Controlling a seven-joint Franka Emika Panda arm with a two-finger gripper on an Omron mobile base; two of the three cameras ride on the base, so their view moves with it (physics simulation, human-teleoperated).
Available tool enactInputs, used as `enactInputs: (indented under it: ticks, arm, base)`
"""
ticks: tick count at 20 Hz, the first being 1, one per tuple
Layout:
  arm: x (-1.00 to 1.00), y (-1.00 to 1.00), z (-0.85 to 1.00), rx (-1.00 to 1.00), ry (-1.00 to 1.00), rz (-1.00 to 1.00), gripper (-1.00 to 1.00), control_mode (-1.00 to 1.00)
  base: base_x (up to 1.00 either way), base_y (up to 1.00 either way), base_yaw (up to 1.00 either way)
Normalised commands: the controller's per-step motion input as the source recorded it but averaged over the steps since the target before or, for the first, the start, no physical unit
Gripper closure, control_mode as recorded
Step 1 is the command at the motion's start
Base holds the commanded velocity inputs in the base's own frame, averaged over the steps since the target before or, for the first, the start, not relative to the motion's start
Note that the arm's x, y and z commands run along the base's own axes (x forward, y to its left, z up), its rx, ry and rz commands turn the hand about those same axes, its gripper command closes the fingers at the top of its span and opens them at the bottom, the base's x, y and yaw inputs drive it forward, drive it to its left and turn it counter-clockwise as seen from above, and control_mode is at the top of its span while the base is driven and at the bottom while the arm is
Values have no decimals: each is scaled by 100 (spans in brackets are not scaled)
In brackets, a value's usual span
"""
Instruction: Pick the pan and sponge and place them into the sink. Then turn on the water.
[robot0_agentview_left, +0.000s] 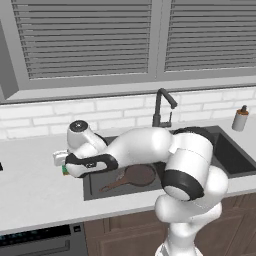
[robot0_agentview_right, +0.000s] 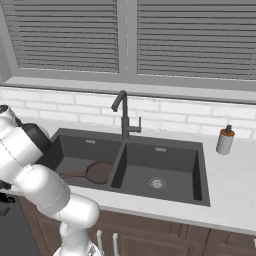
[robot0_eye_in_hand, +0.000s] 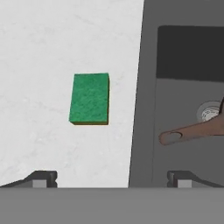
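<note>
wide jaws above sponge (robot0_eye_in_hand: 89, 99)

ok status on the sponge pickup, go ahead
Gripper open, above the counter. Sponge flat on counter beside sink, untouched. Pan in left basin. Nothing in the way.

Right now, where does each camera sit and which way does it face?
Left base view: behind the arm's left, looking forward-down at the sink; the white arm rises lower right.
Right base view: behind its right; the arm sits lower left.
Hand view: on the open hand, looking down at the sponge on the counter.
All share the pan.
</note>
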Motion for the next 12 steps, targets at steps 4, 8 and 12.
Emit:
enactInputs:
  ticks: [4,8,12]
  arm:
    - [25,2,-14,0,-1,3,-100,-100]
    - [23,10,-8,0,0,0,-100,-100]
    - [22,23,-6,-1,0,0,-100,-100]
  base:
    - [0,0,0]
    - [0,0,0]
    - [0,0,0]
